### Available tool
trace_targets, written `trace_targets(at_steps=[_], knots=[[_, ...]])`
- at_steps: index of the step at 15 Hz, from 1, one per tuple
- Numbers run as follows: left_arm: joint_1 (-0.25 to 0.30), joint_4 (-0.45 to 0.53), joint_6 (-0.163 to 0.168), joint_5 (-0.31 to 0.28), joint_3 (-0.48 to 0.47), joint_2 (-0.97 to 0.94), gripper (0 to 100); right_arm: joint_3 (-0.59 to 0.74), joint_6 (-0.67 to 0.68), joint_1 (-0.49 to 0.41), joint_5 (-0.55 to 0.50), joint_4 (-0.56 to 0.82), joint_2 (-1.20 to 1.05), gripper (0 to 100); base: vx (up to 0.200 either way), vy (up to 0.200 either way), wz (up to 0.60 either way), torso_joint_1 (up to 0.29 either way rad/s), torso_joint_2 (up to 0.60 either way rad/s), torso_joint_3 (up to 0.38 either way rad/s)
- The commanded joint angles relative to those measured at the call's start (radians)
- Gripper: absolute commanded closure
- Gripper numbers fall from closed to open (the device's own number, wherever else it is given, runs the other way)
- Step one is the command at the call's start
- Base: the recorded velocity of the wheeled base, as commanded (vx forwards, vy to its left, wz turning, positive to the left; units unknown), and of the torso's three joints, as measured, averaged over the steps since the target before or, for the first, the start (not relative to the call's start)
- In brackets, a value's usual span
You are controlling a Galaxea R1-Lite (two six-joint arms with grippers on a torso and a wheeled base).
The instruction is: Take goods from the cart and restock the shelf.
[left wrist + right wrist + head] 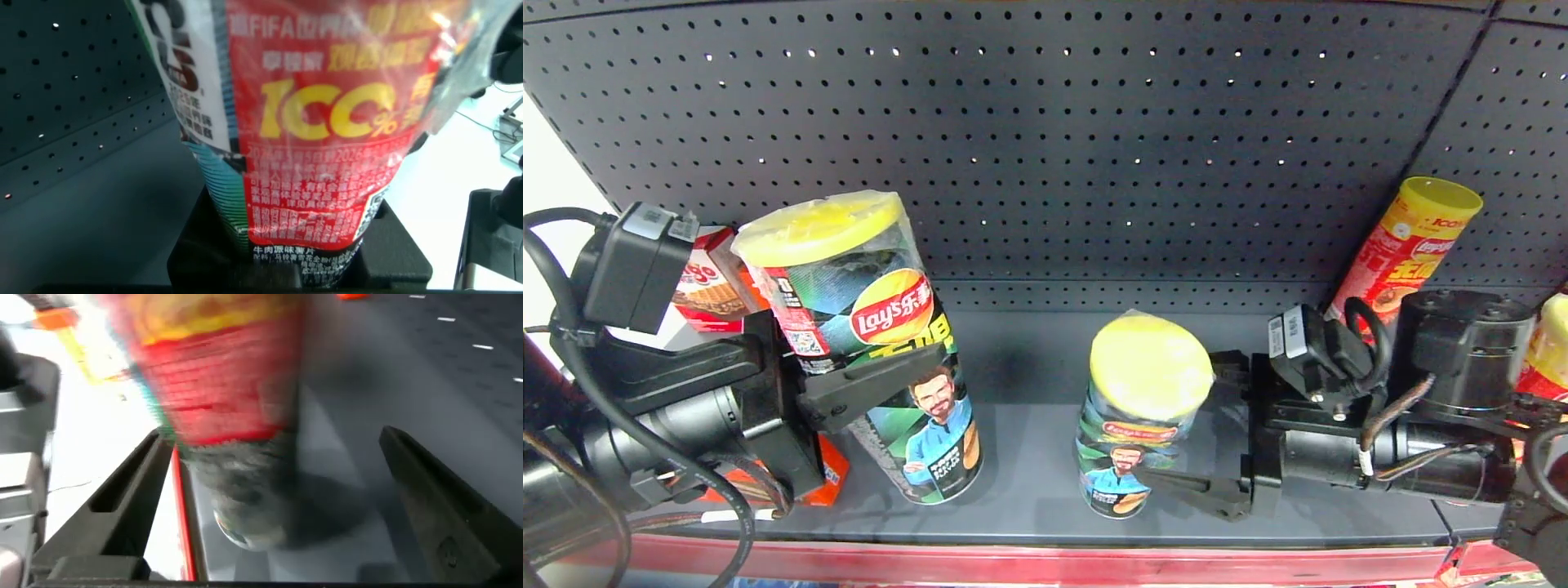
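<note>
Both grippers are at the shelf. The left gripper (907,359) is clamped on the left can (866,327), with one finger (874,384) pressed across the can's front. This can has a yellow lid and is tilted, its top leaning to the left and its base down near the shelf (1029,457). Whether the base touches the shelf cannot be told. In the left wrist view the left can (310,122) shows close up, with red print facing the camera.

The right gripper (1176,416) is spread around the right can (1143,416), one finger in front of it and one behind. In the right wrist view the right gripper (270,437) has a clear gap between one finger (433,506) and the right can (237,425). This can stands upright on the shelf near the front edge, to the right of the left can and apart from it.

At the far right a red can (1405,245) stands near the pegboard (1045,122). Behind the left arm sits a wafer box (707,282), and an orange box (832,472) lies lower down beside the left can. A red strip (1013,563) runs along the shelf's front.
</note>
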Motion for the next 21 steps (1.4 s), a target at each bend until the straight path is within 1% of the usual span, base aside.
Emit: trace_targets(at_steps=[1,2,3,5,7,8,9,10,11,13,15,17,19,20,21], knots=[[0.000,0.000,0.000,0.000,0.000,0.000,100,0.017,0.003,0.000,-0.017,0.004,-0.093,0,0.000,0.000,0.00,0.000,0.00,0.000],[0.000,0.000,0.000,0.000,-0.002,0.001,100,0.017,0.003,0.000,-0.085,0.048,-0.191,0,0.000,0.000,0.00,0.000,0.00,0.000],[0.000,0.000,0.000,0.000,-0.002,0.001,100,0.017,0.007,-0.003,-0.114,0.080,-0.244,0,0.000,0.000,0.00,0.000,0.00,0.000],[0.000,0.000,0.000,0.000,0.000,0.000,100,0.020,0.018,-0.044,-0.147,0.133,-0.345,0,0.000,0.000,0.00,0.000,0.00,0.000],[0.000,0.000,0.000,0.000,-0.002,0.001,100,0.032,0.033,-0.092,-0.204,0.206,-0.492,0,0.000,0.000,0.00,0.000,0.00,0.000],[0.000,0.000,0.000,0.000,-0.002,0.001,100,0.036,0.039,-0.098,-0.233,0.237,-0.532,0,0.000,0.000,0.00,0.000,0.00,0.000],[0.000,0.000,0.000,0.000,-0.003,0.001,100,0.042,0.044,-0.101,-0.292,0.300,-0.595,0,0.000,0.000,0.00,0.000,0.00,0.000],[0.000,-0.002,0.000,0.000,-0.005,0.001,100,0.059,0.053,-0.099,-0.411,0.398,-0.679,0,0.000,0.000,0.00,0.000,0.00,0.000],[-0.002,-0.002,0.000,0.000,-0.005,0.001,100,0.091,0.085,-0.095,-0.473,0.435,-0.719,0,0.000,0.000,0.00,0.000,0.00,0.000],[-0.002,-0.002,0.000,0.000,-0.005,0.001,100,0.190,0.108,-0.098,-0.574,0.442,-0.828,0,0.000,0.000,0.00,0.000,0.00,0.000],[-0.002,-0.002,0.000,0.000,-0.003,0.000,100,0.287,0.111,-0.105,-0.640,0.459,-0.937,0,0.000,0.000,0.00,0.000,0.00,0.000],[-0.002,0.000,0.000,0.001,-0.002,0.000,100,0.352,0.141,-0.170,-0.700,0.513,-1.023,0,0.000,0.000,0.00,0.000,0.00,0.000],[-0.002,0.000,0.000,0.001,0.000,-0.003,100,0.414,0.150,-0.291,-0.701,0.565,-1.126,0,0.000,0.000,0.00,0.000,0.00,0.000],[-0.002,0.000,0.000,0.000,-0.002,-0.002,100,0.442,0.153,-0.334,-0.701,0.582,-1.170,0,0.000,0.000,0.00,0.000,0.00,0.000],[-0.003,0.000,0.000,0.000,-0.003,0.000,100,0.460,0.153,-0.354,-0.701,0.596,-1.195,0,0.000,0.000,0.00,0.000,0.00,0.000]])
